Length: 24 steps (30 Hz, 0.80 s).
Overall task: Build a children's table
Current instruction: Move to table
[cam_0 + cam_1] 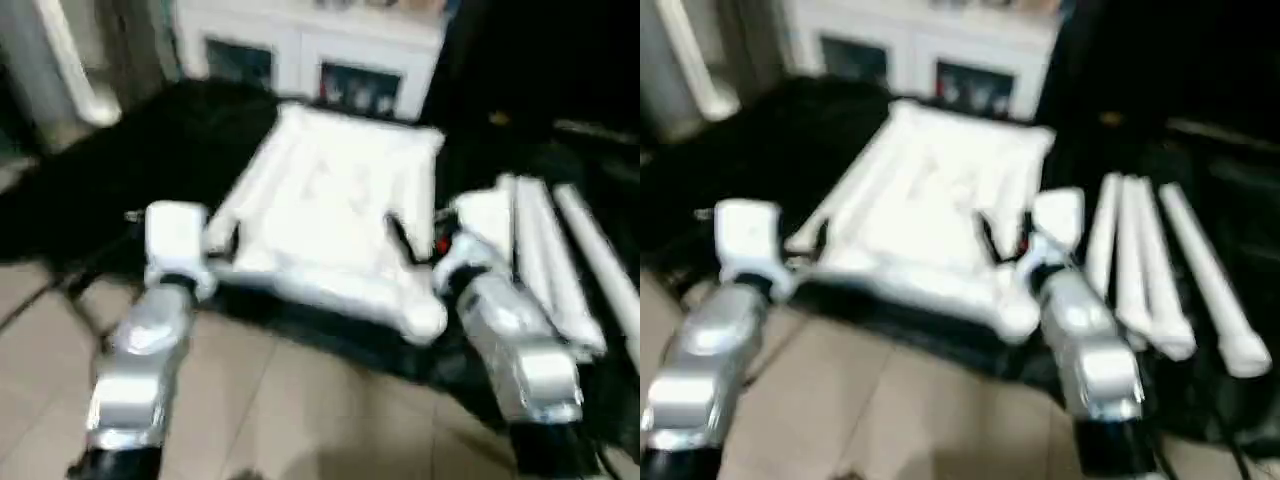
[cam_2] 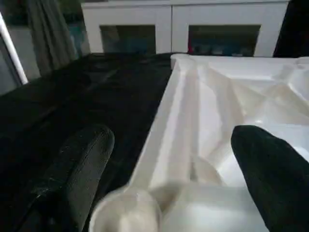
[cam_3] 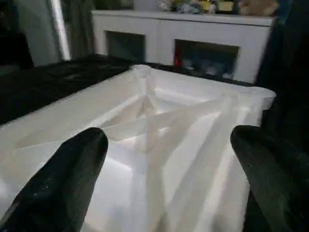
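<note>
Lying ribbed side up on the black-draped tabletop (image 1: 120, 160), the children's table top (image 1: 330, 215) sits between both wide-open jaws. Legs (image 1: 1160, 265) rest just right. Each gripper, left gripper (image 2: 169, 174) and right gripper (image 3: 166, 169), should straddle a near corner squarely before closing.

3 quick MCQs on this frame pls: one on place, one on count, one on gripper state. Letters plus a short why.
1. Where do the loose legs lie?
A. robot's right of the tabletop
B. robot's left of it
C. on top of it

2. How many loose legs lie there?
A. one
B. four
C. five

3. How do the grippers stand?
A. both open
B. both shut
C. left shut on a leg

Key:
1 A: the legs lie beside the tabletop on the right arm's side.
2 B: four white tubes side by side.
3 A: left gripper and right gripper show fingers wide apart, holding nothing.
</note>
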### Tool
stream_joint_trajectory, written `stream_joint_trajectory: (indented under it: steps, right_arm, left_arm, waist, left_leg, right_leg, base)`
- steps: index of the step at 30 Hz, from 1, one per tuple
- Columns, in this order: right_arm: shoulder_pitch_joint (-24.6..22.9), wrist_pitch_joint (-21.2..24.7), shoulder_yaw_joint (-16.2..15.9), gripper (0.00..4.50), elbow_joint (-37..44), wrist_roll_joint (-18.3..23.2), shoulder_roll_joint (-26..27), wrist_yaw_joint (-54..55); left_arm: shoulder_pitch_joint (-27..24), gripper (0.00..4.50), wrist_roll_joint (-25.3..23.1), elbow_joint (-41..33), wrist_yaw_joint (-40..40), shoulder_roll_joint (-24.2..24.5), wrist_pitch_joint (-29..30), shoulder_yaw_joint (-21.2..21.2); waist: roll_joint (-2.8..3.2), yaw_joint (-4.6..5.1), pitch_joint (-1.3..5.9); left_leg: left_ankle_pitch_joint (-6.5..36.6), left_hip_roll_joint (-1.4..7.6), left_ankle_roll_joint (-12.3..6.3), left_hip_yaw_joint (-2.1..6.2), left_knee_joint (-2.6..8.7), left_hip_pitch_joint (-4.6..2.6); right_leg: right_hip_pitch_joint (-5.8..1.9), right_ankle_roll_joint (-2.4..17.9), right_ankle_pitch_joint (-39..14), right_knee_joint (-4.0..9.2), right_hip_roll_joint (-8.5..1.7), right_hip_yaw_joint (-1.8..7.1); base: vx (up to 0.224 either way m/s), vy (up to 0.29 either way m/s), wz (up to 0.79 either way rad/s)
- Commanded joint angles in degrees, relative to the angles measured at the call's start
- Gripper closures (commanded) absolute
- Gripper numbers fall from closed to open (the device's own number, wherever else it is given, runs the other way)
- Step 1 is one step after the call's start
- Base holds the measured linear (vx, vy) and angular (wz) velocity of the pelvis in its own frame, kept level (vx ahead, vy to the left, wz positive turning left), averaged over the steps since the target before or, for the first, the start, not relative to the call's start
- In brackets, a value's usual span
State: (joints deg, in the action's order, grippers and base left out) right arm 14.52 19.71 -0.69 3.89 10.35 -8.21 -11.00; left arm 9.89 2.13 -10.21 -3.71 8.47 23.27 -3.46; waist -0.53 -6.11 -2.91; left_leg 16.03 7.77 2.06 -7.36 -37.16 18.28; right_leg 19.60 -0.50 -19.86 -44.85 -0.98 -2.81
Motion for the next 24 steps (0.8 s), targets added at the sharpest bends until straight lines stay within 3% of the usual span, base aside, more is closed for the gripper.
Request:
stream_joint_trajectory:
  steps: [1, 2, 3, 4, 5, 6, 7, 8, 9, 10, 11, 12, 13, 14, 15, 16, 17, 18, 19, 20, 21, 22, 23, 24]
  right_arm:
    - [-1.9, 1.1, 2.6, 0.0, 2.7, -0.7, -1.6, 0.9]
    - [-2.5, 1.3, 2.7, 0.0, 3.3, -0.8, -1.7, 1.0]
    - [-2.5, 1.3, 2.7, 0.0, 3.3, -0.8, -1.7, 1.0]
    - [-3.9, 1.7, 2.9, 0.0, 5.2, -0.8, -1.8, 1.2]
    - [-4.4, 2.0, 2.9, 0.0, 5.9, -0.7, -1.8, 1.4]
    - [-4.9, 2.2, 3.1, 0.0, 6.7, -0.7, -1.7, 1.5]
    - [-5.3, 2.4, 3.2, 0.0, 7.3, -0.7, -1.6, 1.7]
    - [-5.3, 2.4, 3.2, 0.0, 7.3, -0.7, -1.6, 1.7]
    - [-5.6, 2.6, 3.4, 0.0, 7.7, -0.5, -1.6, 1.9]
    - [-5.7, 2.7, 3.2, 0.0, 8.0, -0.6, -1.9, 1.9]
    - [-5.9, 3.3, 2.8, 0.0, 8.4, -0.6, -2.5, 1.5]
    - [-5.9, 3.3, 2.8, 0.0, 8.4, -0.6, -2.5, 1.5]
    - [-5.8, 3.6, 2.7, 0.0, 8.4, -0.3, -2.6, 1.1]
    - [-5.2, 3.1, 2.5, 0.0, 8.5, 0.6, -3.3, -0.8]
    - [-4.9, 2.7, 2.3, 0.0, 8.7, 1.2, -3.8, -2.2]
    - [-4.5, 2.6, 2.2, 0.0, 9.0, 2.1, -4.4, -3.9]
    - [-4.3, 2.9, 2.2, 0.0, 9.3, 3.1, -4.8, -5.6]
    - [-4.0, 3.3, 2.1, 0.0, 9.4, 3.7, -5.4, -7.0]
    - [-3.9, 3.6, 2.1, 0.0, 9.5, 3.9, -5.8, -7.8]
    - [-3.7, 4.0, 2.2, 0.0, 9.5, 4.5, -6.1, -8.8]
    - [-3.3, 4.4, 2.2, 0.0, 9.3, 5.3, -6.5, -9.9]
    - [-2.7, 5.1, 2.0, 0.0, 8.7, 6.2, -7.2, -11.7]
    - [-2.3, 5.6, 1.8, 0.0, 8.3, 6.8, -7.7, -12.8]
    - [-1.8, 5.4, 1.3, 0.0, 7.8, 7.0, -8.6, -14.4]
  left_arm:
    - [0.7, 0.01, 0.4, -0.6, -1.3, -1.1, -0.7, 3.0]
    - [0.7, 0.01, 0.5, -0.4, -1.4, -1.1, -0.9, 3.2]
    - [0.7, 0.01, 0.5, -0.4, -1.4, -1.1, -0.9, 3.2]
    - [0.8, 0.01, 0.6, 0.0, -2.2, -1.1, -1.5, 3.9]
    - [0.8, 0.01, 0.7, 0.1, -2.6, -1.1, -1.6, 4.1]
    - [0.8, 0.01, 0.7, 0.1, -3.1, -1.1, -1.8, 4.5]
    - [0.9, 0.01, 0.6, 0.0, -3.5, -0.9, -2.0, 4.8]
    - [0.9, 0.01, 0.6, 0.0, -3.5, -0.9, -2.0, 4.8]
    - [0.8, 0.01, 0.5, 0.0, -3.8, -0.9, -2.2, 5.0]
    - [0.8, 0.01, 0.4, -0.1, -4.3, -0.8, -2.6, 5.4]
    - [0.2, 0.01, 0.9, -0.5, -5.9, -0.6, -4.3, 5.9]
    - [0.2, 0.01, 0.9, -0.5, -5.9, -0.6, -4.3, 5.9]
    - [-0.1, 0.01, 1.5, -0.9, -6.9, -0.5, -5.1, 6.2]
    - [-1.1, 0.01, 3.0, -2.2, -11.5, 1.4, -5.1, 7.9]
    - [-1.6, 0.01, 3.3, -2.7, -13.7, 2.6, -5.3, 8.8]
    - [-2.1, 0.01, 3.7, -3.2, -15.9, 3.9, -5.3, 9.5]
    - [-2.5, 0.01, 4.4, -3.7, -17.6, 4.9, -5.3, 9.8]
    - [-2.8, 0.01, 5.3, -4.1, -19.3, 5.9, -5.7, 9.8]
    - [-3.0, 0.01, 5.8, -4.4, -20.2, 6.4, -5.9, 9.7]
    - [-3.1, 0.01, 6.7, -4.7, -21.2, 6.8, -5.9, 9.4]
    - [-3.1, 0.01, 7.6, -4.9, -22.2, 7.3, -5.9, 8.9]
    - [-2.9, 0.01, 8.4, -4.9, -23.7, 8.2, -5.6, 8.4]
    - [-2.7, 0.01, 9.0, -4.8, -24.8, 8.9, -5.5, 8.1]
    - [-2.3, 0.01, 9.1, -4.5, -25.9, 9.9, -5.3, 7.9]
  waist:
    - [1.34, 2.02, 3.34]
    - [0.7, 2.29, 2.95]
    - [-0.47, 2.86, 2.8]
    - [-1.16, 2.97, 2.38]
    - [-3.62, 1.78, 3.21]
    - [-4.52, -1.25, 2.91]
    - [-4.15, -1.41, 4.22]
    - [-4.8, -0.39, 4.39]
    - [-4.75, 0.44, 4.56]
    - [-4.04, 0.5, 3.83]
    - [-1.56, 0.05, 2.3]
    - [-0.46, -0.12, 2.22]
    - [2.22, 0.48, 2.48]
    - [3.83, 3.44, 3.76]
    - [4.26, 3.34, 4.77]
    - [3.01, 3.42, 5.78]
    - [2.17, 2.72, 5.62]
    - [0.69, 3.47, 5.92]
    - [-0.82, 2.99, 5.28]
    - [-1.85, 2.37, 4.78]
    - [-1.95, 2.09, 4.48]
    - [-1.97, 1.97, 4.41]
    - [-1.07, 2.3, 4.1]
    - [-0.18, 2.87, 3.5]
  left_leg:
    - [10.8, 10.6, 8.32, 1.06, 10.31, -7.02]
    - [11.9, 10.46, 7.31, -0.39, 10.84, -7.09]
    - [13.3, 9.5, 5.36, -2.52, 11.62, -8.55]
    - [15.8, 8.41, 5.14, -4.68, 11.88, -8.53]
    - [18.9, 2.08, 3.95, -7.65, 7.58, -7.95]
    - [16.4, -2.02, -2.81, -3.85, -3.32, -0.59]
    - [5.6, -0.89, -3.16, 0.32, -6.65, 4.35]
    - [1.8, -1.43, -2.65, 1.17, -7.76, 6.37]
    - [-4.4, -2.15, -1.16, 1.68, -7.97, 7.88]
    - [-8.0, -2.18, -0.99, 1.66, -6.97, 7.18]
    - [-16.5, -0.95, -3.7, 1.31, -1.13, 5.68]
    - [-17.5, 0.17, -5.87, 1.4, 1.64, 5.96]
    - [-18.7, 2.2, -8.36, 1.92, 5.36, 5.35]
    - [-15.2, 8.0, -16.26, 8.49, 7.0, 2.0]
    - [-23.7, 9.25, -20.87, 10.74, 5.25, -1.31]
    - [-37.6, 10.39, -24.71, 11.6, 3.49, -2.97]
    - [-68.6, 10.18, -24.95, 11.94, 1.59, -2.97]
    - [-82.3, 7.99, -21.27, 12.25, 1.09, -3.23]
    - [-68.4, 2.89, -16.73, 9.52, 1.94, 0.92]
    - [-40.0, -1.64, -12.43, 5.07, 1.84, 5.13]
    - [-26.3, -1.48, -10.3, 3.87, 2.53, 5.88]
    - [-15.8, -0.64, -7.84, 3.4, 3.4, 5.96]
    - [-4.1, 0.88, -4.23, 3.2, 5.23, 5.33]
    - [5.2, 1.79, -1.95, 3.17, 6.86, 4.86]
  right_leg:
    - [5.59, 0.3, 5.2, 1.52, -3.06, -2.32]
    - [5.8, 1.5, 7.7, 2.29, -3.49, -2.65]
    - [5.97, 4.2, 11.7, 5.36, -5.01, -2.46]
    - [5.55, 6.3, 11.9, 6.89, -5.39, -2.14]
    - [1.38, 12.1, 6.2, 11.05, -5.76, 2.45]
    - [-6.88, 19.6, -15.1, 17.04, -14.8, 11.4]
    - [-9.91, 20.6, -12.9, 15.17, -15.1, 11.98]
    - [-9.93, 18.3, -7.4, 13.48, -12.82, 10.45]
    - [-9.5, 16.9, 5.5, 12.95, -10.92, 7.86]
    - [-7.69, 16.4, 7.7, 14.03, -10.48, 5.67]
    - [-4.57, 14.3, -2.7, 17.58, -8.28, 1.2]
    - [-5.2, 12.8, -5.2, 17.76, -7.83, 1.06]
    - [-6.47, 7.5, -2.4, 17.18, -5.1, -2.04]
    - [-3.43, 3.7, 3.8, 6.14, -0.91, -4.66]
    - [0.35, 2.8, 2.1, 3.26, -0.74, -2.83]
    - [2.01, 0.9, 4.4, 3.57, -2.13, -0.52]
    - [3.71, -4.7, 13.1, 4.13, -4.34, 2.67]
    - [4.35, -8.8, 20.4, 6.08, -5.54, 4.99]
    - [2.89, -7.9, 26.3, 9.52, -5.55, 5.83]
    - [1.16, -5.6, 31.1, 11.34, -6.96, 5.0]
    - [0.26, -4.6, 30.3, 11.9, -8.21, 4.88]
    - [-0.51, -3.4, 27.5, 12.25, -8.94, 4.61]
    - [-0.98, 0.8, 18.3, 12.46, -8.27, 3.46]
    - [-0.52, 4.8, 6.4, 12.82, -6.83, 2.32]
  base:
    - [0.222, 0.059, -0.47]
    - [0.224, -0.002, -0.58]
    - [0.224, -0.002, -0.58]
    - [0.263, -0.082, -0.68]
    - [0.277, -0.122, -0.61]
    - [0.277, -0.122, -0.61]
    - [0.295, -0.077, -0.36]
    - [0.283, -0.059, -0.15]
    - [0.283, -0.059, -0.15]
    - [0.245, -0.073, -0.09]
    - [0.244, -0.018, -0.01]
    - [0.244, -0.018, -0.01]
    - [0.274, 0.062, -0.04]
    - [0.275, 0.097, -0.24]
    - [0.275, 0.097, -0.24]
    - [0.217, 0.064, -0.22]
    - [0.048, 0.081, -0.25]
    - [0.048, 0.081, -0.25]
    - [-0.113, 0.118, -0.3]
    - [-0.103, 0.056, -0.05]
    - [-0.103, 0.056, -0.05]
    - [-0.07, -0.016, 0.02]
    - [-0.088, -0.012, -0.09]
    - [-0.088, -0.012, -0.09]
